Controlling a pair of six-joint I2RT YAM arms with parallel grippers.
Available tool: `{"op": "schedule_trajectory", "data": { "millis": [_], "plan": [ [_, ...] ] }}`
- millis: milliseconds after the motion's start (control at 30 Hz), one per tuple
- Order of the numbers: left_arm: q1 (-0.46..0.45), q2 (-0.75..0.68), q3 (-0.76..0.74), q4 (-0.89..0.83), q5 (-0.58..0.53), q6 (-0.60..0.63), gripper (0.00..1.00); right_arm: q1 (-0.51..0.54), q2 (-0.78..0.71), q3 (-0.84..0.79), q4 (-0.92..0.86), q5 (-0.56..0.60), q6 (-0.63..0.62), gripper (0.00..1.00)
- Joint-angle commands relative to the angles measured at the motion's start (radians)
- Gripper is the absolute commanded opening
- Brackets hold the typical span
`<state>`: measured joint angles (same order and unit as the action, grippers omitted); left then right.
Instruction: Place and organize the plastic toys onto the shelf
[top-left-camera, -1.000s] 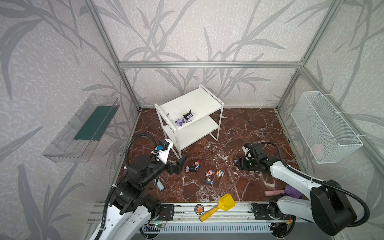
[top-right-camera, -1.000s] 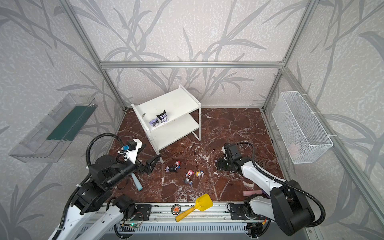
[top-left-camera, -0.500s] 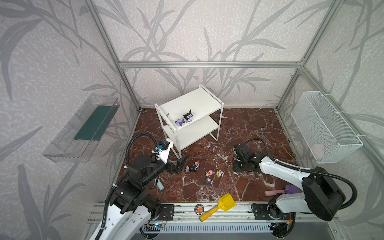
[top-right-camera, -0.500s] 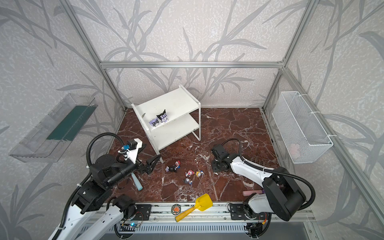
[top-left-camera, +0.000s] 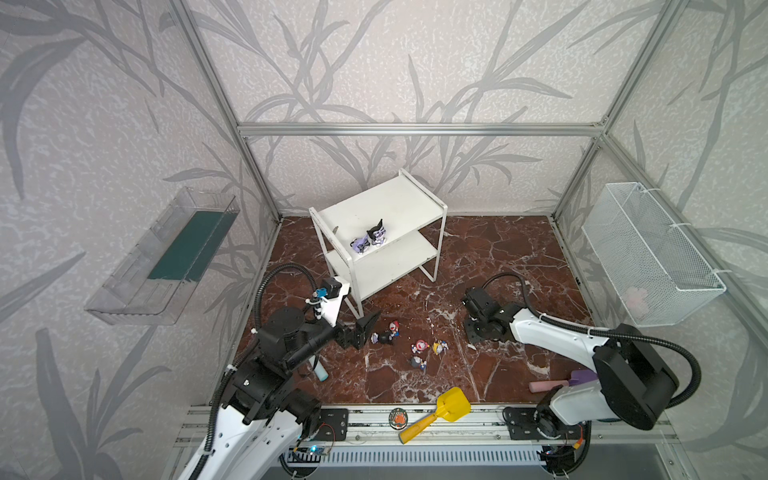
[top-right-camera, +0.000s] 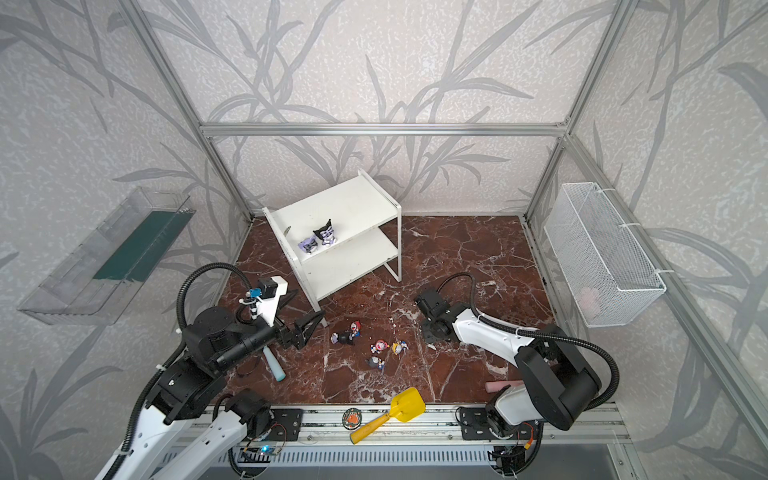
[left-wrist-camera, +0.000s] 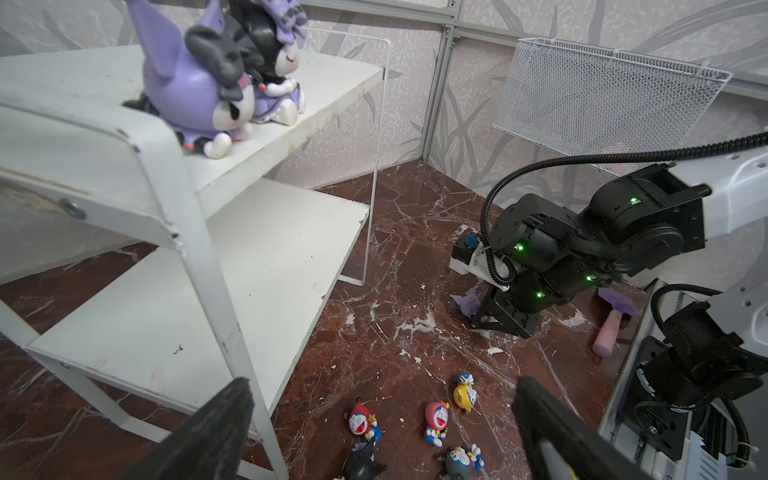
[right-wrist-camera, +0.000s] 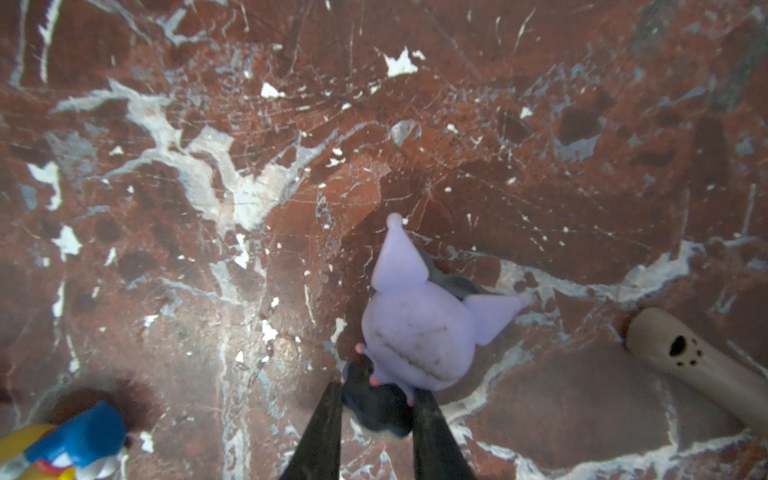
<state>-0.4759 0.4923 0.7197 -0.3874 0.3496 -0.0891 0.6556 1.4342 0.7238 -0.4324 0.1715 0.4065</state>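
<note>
The white two-tier shelf (top-left-camera: 386, 203) stands at the back with two purple pointed-ear toys (top-left-camera: 368, 241) on its top board. Several small toys lie on the floor in front of it: a red-headed one (top-left-camera: 394, 328), a black one (top-left-camera: 380, 337), pink (top-left-camera: 420, 346), yellow (top-left-camera: 437, 347) and grey (top-left-camera: 417, 363). My left gripper (left-wrist-camera: 382, 390) hangs open just left of them with nothing between its fingers. My right gripper (right-wrist-camera: 378, 399) points down at the floor, shut on the dark lower part of another purple toy (right-wrist-camera: 415, 332), which top views hide under the wrist (top-left-camera: 484, 320).
A yellow scoop (top-left-camera: 440, 409) lies on the front rail. A teal cylinder (top-left-camera: 320, 371) lies under the left arm, and a pink cylinder (top-left-camera: 548, 384) beside the right arm's base. A wire basket (top-left-camera: 648, 253) hangs on the right wall and a clear tray (top-left-camera: 166, 257) on the left.
The right arm has swung left toward the middle of the floor and its jaws have narrowed onto the purple toy. The left arm has not moved.
</note>
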Motion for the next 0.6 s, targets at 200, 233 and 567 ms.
{"op": "schedule_trajectory", "data": {
  "millis": [200, 233, 567],
  "plan": [
    [-0.137, 0.119, 0.07, 0.043, 0.061, -0.048, 0.99, 0.007, -0.188, -0.101, 0.189, -0.255, -0.081, 0.21],
    [-0.184, 0.128, 0.069, 0.042, 0.026, -0.04, 0.99, 0.006, -0.21, -0.113, 0.204, -0.278, -0.089, 0.21],
    [-0.502, 0.294, -0.006, 0.206, -0.172, -0.068, 0.99, -0.029, -0.447, -0.281, 0.467, -0.735, -0.111, 0.22]
  ]
}}
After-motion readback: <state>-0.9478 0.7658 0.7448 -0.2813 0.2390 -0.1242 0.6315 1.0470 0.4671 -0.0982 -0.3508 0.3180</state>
